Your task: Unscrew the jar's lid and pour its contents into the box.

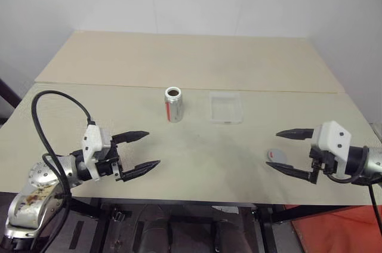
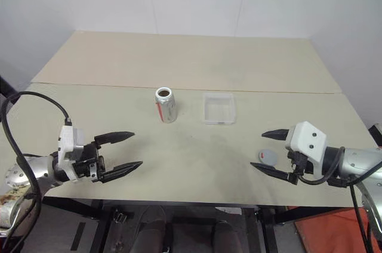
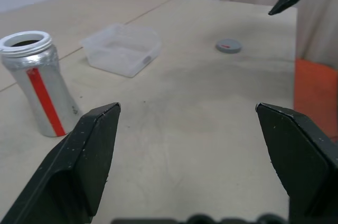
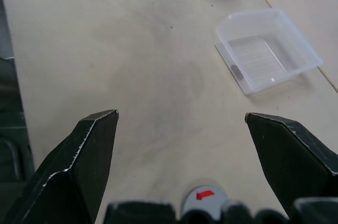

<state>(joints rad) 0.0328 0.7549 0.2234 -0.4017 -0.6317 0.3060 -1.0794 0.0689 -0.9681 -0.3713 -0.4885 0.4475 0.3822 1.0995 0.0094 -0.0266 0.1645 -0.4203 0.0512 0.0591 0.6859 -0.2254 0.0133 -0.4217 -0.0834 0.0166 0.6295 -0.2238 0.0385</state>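
Observation:
The jar [image 1: 173,105] stands upright and uncapped near the table's middle, silvery with a red stripe, its mouth open. Just right of it lies the clear box [image 1: 226,107], which looks empty. The grey lid [image 1: 276,156] rests flat on the table near the front right. My left gripper [image 1: 138,153] hovers open at the front left, well short of the jar, pointing right. My right gripper [image 1: 287,150] is open at the front right, its fingertips just beside the lid, holding nothing. The left wrist view shows the jar [image 3: 38,81], box [image 3: 122,48] and lid [image 3: 228,46].
The pale table [image 1: 191,62] has a seam running across behind the jar and box. Its front edge [image 1: 197,201] lies just below both grippers. An orange surface [image 1: 325,229] sits on the floor at the right.

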